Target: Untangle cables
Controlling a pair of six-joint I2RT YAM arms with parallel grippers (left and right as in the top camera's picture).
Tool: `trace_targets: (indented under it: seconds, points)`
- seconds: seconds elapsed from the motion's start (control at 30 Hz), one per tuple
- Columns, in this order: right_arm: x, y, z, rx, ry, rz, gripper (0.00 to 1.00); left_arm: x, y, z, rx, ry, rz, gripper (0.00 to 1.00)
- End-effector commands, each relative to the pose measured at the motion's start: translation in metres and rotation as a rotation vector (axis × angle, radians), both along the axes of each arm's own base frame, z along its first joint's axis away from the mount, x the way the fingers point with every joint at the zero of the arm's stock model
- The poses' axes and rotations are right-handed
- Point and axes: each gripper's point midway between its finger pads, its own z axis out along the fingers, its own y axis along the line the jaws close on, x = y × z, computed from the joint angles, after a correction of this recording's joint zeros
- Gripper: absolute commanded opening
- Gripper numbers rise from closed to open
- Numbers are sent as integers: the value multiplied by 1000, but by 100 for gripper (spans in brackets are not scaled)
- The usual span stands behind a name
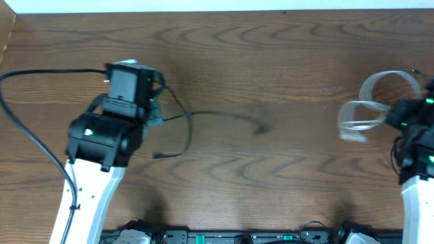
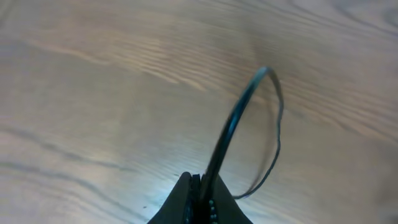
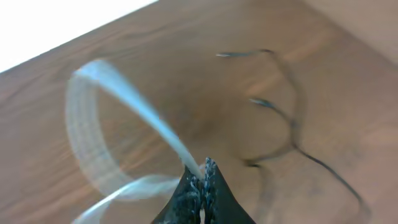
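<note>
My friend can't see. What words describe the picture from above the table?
The left gripper pinches a black cable that trails across the middle of a wooden table. The right gripper pinches a looped white cable near the table's right edge. The two cables do not touch.

The overhead camera looks straight down on the tabletop [image 1: 271, 47] from high up. The left wrist camera sits close behind the left pincer [image 2: 200, 179], facing down at the wood. The right wrist camera, close behind the right pincer [image 3: 204, 165], looks toward the table's far right corner. Overhead and left wrist share the black cable [image 1: 224, 114]; overhead and right wrist share the white cable [image 1: 359, 106].
</note>
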Motion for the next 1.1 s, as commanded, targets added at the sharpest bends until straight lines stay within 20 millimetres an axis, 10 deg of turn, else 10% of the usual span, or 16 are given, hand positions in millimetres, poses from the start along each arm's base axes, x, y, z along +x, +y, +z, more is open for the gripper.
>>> trace_targets:
  seconds: [0.0, 0.17, 0.47, 0.77, 1.07]
  points:
    - [-9, -22, -5, 92, -36, -98, 1, -3, 30, 10, 2, -42, 138, 7]
    - [-2, -26, -16, 177, -51, -59, 1, -3, 34, 5, -124, -41, 202, 7]
    - [22, -26, -21, 125, -53, 42, 1, 6, -57, 12, -431, -22, -212, 7]
    - [30, -42, 29, 30, -100, 17, 1, -1, -130, 36, -523, -76, -607, 7]
    - [71, 78, 60, 27, -216, 646, 1, 4, -149, 16, -529, 3, -643, 8]
